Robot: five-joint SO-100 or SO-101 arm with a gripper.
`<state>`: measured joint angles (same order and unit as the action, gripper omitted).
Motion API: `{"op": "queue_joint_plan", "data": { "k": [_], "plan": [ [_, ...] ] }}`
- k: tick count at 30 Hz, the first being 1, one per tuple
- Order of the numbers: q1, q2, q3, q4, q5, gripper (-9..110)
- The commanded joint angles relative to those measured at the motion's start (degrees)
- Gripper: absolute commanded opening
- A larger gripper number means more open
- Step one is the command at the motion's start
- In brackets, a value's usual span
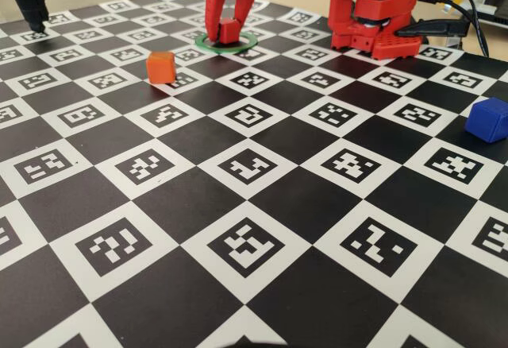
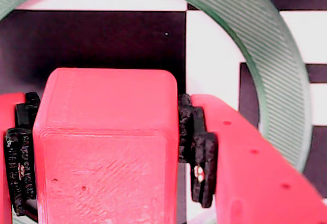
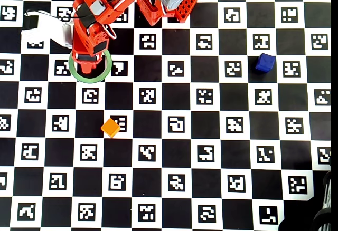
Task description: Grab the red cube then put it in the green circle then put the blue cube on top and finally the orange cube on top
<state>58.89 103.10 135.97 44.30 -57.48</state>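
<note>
My hand (image 1: 228, 32) is clamped on the small matte deep-red cube (image 2: 104, 152) inside the thin flat green ring (image 1: 247, 42); I'd seat it centred, then release gently.

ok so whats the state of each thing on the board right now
red cube: clamped between the gripper's fingers, inside the ring area
gripper: shut on the red cube, lowered over the ring
green circle: flat on the board, centre taken by gripper and cube
blue cube: loose on the board, far from the ring, untouched
orange cube: loose on the board, apart from the ring, untouched
</note>
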Motion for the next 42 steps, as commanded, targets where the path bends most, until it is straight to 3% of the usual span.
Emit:
{"op": "queue_joint_plan", "data": {
  "k": [1,21,42],
  "plan": [
    [0.6,4.6,-0.2,-0.9,-0.1,8],
    [1.0,5.1,0.0,-0.2,-0.6,41],
    [1.4,6.6,-4.7,5.8,0.2,47]
  ]
}}
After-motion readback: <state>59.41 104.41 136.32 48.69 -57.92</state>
